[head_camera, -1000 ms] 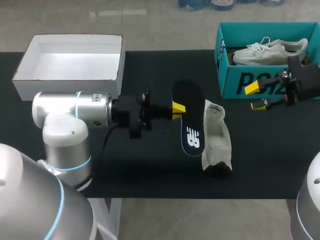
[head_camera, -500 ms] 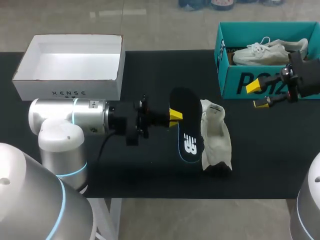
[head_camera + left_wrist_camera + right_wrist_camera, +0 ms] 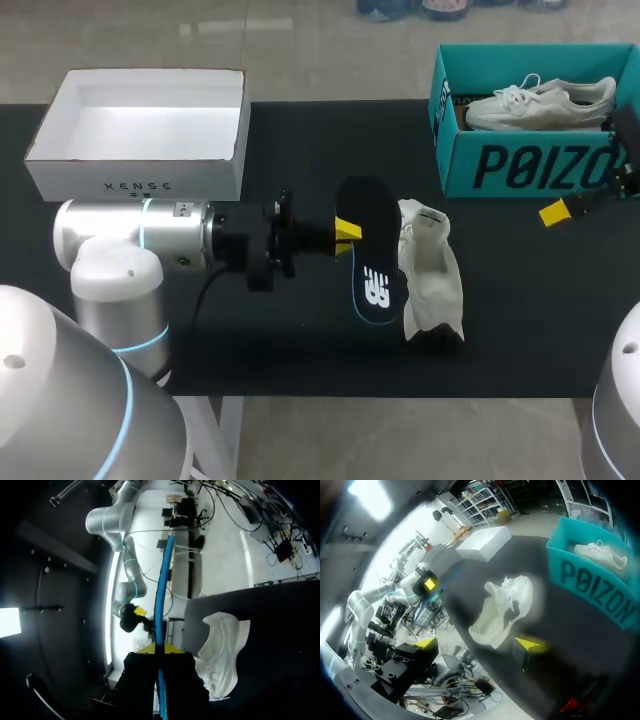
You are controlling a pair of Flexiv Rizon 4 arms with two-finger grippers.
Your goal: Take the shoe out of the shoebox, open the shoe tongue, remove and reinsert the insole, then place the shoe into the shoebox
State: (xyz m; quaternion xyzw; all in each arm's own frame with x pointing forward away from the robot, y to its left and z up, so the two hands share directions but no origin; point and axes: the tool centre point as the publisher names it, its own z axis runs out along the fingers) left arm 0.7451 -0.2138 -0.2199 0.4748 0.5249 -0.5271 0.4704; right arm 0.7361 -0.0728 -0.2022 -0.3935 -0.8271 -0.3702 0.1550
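The white shoe (image 3: 432,285) lies on the black surface (image 3: 300,130), out of any box, its opening turned toward the robot and its tongue pulled up; it seems to rest partly on its side, though the head view does not settle that. I can make out no writing on it. Just beside the shoe, on the side toward the left arm, is the dark insole (image 3: 370,250), fully out of the shoe, with a white logo printed on its face and a pale blue edge. The left tool (image 3: 345,230) is clamped on the insole's long edge, near the middle. In the left wrist view the insole (image 3: 162,595) runs edge-on between the fingers of the left tool (image 3: 159,650), with the shoe (image 3: 222,650) off to one side. Beyond the shoe, toward the right arm, stands the teal shoebox (image 3: 520,165), which has large dark lettering across its front wall and a second shoe (image 3: 540,100), also white, inside it. The right tool (image 3: 555,212) hangs in front of that box, well apart from the shoe, and the right wrist view shows the right tool (image 3: 477,643) spread wide and gripping nothing. Well apart from the shoe, past the left arm, sits an open white box (image 3: 140,140) with small dark print on its near wall.
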